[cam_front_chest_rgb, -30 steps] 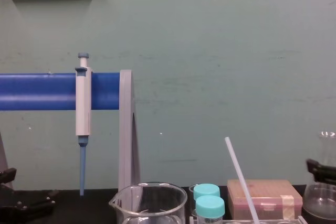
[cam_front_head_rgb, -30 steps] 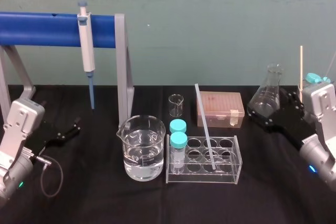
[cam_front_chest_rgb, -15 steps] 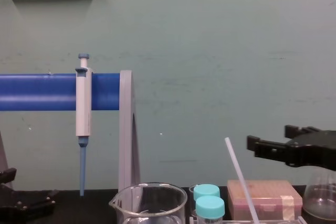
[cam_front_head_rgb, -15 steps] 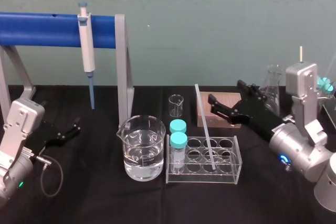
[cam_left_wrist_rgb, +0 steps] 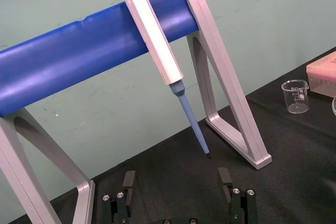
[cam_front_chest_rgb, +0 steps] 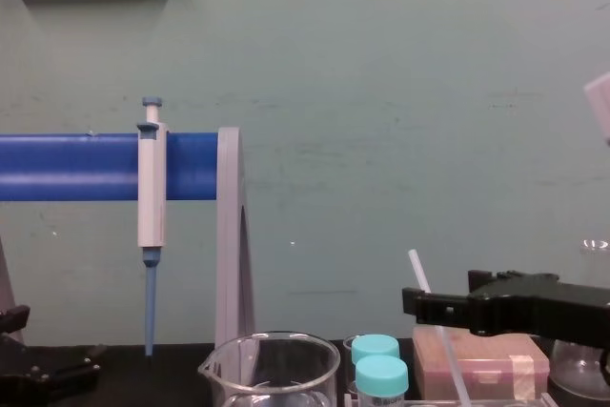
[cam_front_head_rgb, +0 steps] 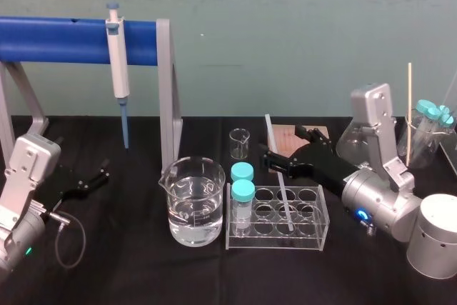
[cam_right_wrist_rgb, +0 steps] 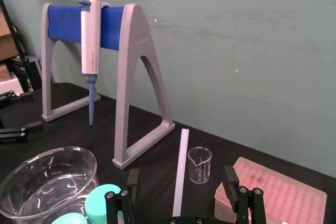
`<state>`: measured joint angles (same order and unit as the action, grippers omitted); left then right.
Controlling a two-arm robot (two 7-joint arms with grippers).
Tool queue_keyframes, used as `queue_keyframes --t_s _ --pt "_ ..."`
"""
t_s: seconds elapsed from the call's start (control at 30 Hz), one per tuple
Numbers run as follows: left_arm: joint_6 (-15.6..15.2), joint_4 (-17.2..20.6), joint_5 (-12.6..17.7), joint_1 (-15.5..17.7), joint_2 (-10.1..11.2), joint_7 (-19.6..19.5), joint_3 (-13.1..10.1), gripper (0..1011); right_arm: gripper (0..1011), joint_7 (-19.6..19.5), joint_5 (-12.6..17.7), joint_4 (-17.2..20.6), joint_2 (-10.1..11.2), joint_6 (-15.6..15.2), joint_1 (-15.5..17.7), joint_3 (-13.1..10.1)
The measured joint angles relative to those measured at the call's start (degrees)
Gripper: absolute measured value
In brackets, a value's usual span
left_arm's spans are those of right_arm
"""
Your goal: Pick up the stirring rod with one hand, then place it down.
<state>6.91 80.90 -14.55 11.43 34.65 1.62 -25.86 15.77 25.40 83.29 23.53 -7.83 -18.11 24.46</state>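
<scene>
Swinging in from the right, the right pincer (cam_front_head_rgb: pixel 278 142) has come level with the stirring rod (cam_front_head_rgb: pixel 284 194), which stands tilted in the clear rack (cam_front_head_rgb: pixel 275 242) on the counter (cam_front_head_rgb: pixel 128 269). Its jaws gape wide with the rod between them (no contact that I can see), so the grasp looks imminent. Left pincer (cam_front_head_rgb: pixel 100 174) lies parked at the far left, jaws apart.

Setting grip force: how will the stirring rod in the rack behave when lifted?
The stirring rod looks straight and thin, so probably stiff and light. Smooth and translucent, it may slip between the right gripper's open fingers.
</scene>
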Motion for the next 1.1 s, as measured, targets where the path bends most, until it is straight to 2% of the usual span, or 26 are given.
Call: queue_keyframes --t_s 0.4,0.73,0.93,1.1 --pt "0.0 0.0 0.0 0.0 0.0 0.0 0.0 1000 1002 1.24 -1.22 -2.88 -2.65 -2.33 -1.34 -0.16" --pt "0.0 0.0 0.0 0.0 0.0 0.0 0.0 1000 1002 1.29 -1.55 -3.06 -2.82 -2.34 -1.4 -0.26" --pt "0.0 0.0 0.0 0.0 0.0 0.0 0.0 1000 908 1.28 -1.49 -3.0 -2.77 -2.33 -1.38 -0.26" --pt "0.0 0.0 0.0 0.0 0.0 0.0 0.0 1000 765 1.27 -1.42 -2.98 -2.75 -2.33 -1.36 -0.26"
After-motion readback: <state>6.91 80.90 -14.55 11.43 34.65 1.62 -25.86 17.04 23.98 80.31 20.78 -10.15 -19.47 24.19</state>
